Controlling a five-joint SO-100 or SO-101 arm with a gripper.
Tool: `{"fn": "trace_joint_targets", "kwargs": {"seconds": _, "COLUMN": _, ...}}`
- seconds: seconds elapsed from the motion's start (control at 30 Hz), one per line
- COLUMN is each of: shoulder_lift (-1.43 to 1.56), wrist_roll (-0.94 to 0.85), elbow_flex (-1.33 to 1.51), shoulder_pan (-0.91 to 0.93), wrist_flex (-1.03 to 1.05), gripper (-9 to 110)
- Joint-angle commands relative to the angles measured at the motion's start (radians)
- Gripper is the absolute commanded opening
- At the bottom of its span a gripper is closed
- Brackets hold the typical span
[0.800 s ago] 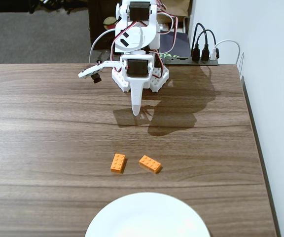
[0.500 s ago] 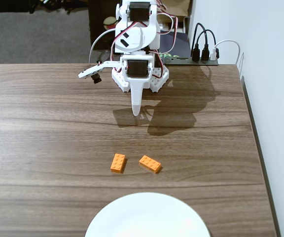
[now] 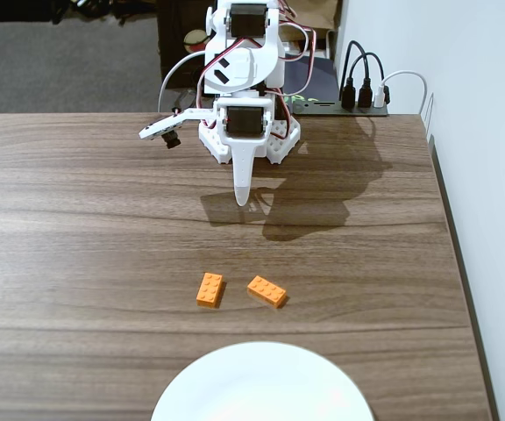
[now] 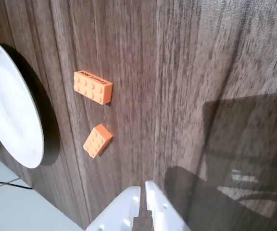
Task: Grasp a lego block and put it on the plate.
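Observation:
Two small orange lego blocks lie side by side on the wooden table, one [image 3: 209, 289] to the left and one [image 3: 266, 291] to the right in the fixed view. In the wrist view they show as a longer brick [image 4: 93, 87] and a tilted one [image 4: 97, 140]. The large white plate [image 3: 262, 386] sits at the near edge, just below the blocks, and at the left [image 4: 8, 106] of the wrist view. My white gripper [image 3: 243, 198] hangs near the arm's base, well back from the blocks, its fingertips [image 4: 143, 186] shut with nothing between them.
The arm's white base [image 3: 249, 132] stands at the far table edge with cables and a plug strip [image 3: 362, 98] behind it. The table's right edge [image 3: 452, 237] meets a white wall. Open wood lies between gripper and blocks.

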Motion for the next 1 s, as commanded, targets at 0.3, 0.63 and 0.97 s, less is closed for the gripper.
{"fn": "trace_joint_targets", "kwargs": {"seconds": 0.3, "shoulder_lift": -0.002, "wrist_roll": -0.002, "elbow_flex": -0.006, "shoulder_pan": -0.003, "wrist_flex": 0.002, "gripper": 1}}
{"fn": "trace_joint_targets", "kwargs": {"seconds": 0.63, "shoulder_lift": -0.002, "wrist_roll": -0.002, "elbow_flex": -0.006, "shoulder_pan": -0.003, "wrist_flex": 0.002, "gripper": 1}}
{"fn": "trace_joint_targets", "kwargs": {"seconds": 0.97, "shoulder_lift": -0.071, "wrist_roll": -0.006, "elbow_flex": -0.015, "shoulder_pan": 0.005, "wrist_flex": -0.048, "gripper": 1}}
